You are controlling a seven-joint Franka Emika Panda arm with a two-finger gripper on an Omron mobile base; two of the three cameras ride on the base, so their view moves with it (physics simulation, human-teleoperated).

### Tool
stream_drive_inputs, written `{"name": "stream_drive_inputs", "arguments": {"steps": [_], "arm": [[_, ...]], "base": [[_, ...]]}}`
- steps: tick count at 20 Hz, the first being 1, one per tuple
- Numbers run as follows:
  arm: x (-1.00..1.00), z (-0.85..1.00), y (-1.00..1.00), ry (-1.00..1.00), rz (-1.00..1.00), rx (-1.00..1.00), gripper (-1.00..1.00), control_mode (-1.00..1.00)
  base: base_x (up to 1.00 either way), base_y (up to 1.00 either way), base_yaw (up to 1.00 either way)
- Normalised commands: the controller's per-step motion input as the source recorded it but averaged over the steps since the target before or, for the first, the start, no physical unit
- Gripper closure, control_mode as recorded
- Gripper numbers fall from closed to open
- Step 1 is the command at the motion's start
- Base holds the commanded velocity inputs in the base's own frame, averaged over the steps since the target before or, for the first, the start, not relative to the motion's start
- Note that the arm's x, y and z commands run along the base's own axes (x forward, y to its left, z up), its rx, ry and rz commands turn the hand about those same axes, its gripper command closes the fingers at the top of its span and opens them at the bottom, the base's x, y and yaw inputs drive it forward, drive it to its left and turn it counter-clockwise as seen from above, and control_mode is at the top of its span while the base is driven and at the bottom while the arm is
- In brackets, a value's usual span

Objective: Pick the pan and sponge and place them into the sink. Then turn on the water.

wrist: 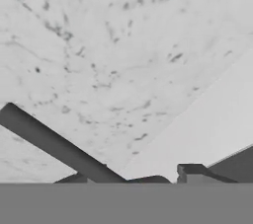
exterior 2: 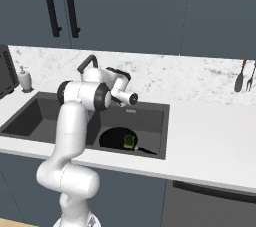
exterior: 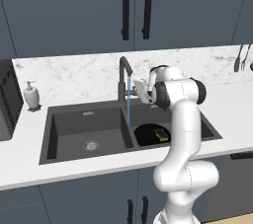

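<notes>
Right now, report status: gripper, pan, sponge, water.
Gripper up beside the faucet, jaws hidden. Pan in right basin of sink, sponge lying in it. Water running. Nothing in the way.

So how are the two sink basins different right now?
The right basin holds the black pan with the yellow sponge in it; the left basin holds nothing but its round metal drain. The blue water from the faucet falls by the divider between them. Both are dark grey and rectangular.
</notes>
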Motion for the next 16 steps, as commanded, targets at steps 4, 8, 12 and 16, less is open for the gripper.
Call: {"name": "stream_drive_inputs", "arguments": {"steps": [4,8,12,16], "arm": [[0.10,-0.08,0.00,0.04,-0.12,0.22,1.00,-1.00],[0.12,-0.20,0.00,0.02,-0.05,0.18,1.00,-1.00],[0.01,-0.28,0.00,0.01,0.00,0.02,1.00,-1.00],[0.00,-0.24,0.00,0.00,0.00,0.00,1.00,-1.00]], "base": [[0.00,0.00,0.00],[0.00,0.00,0.00],[0.00,0.00,0.00],[0.00,0.00,0.00]]}}
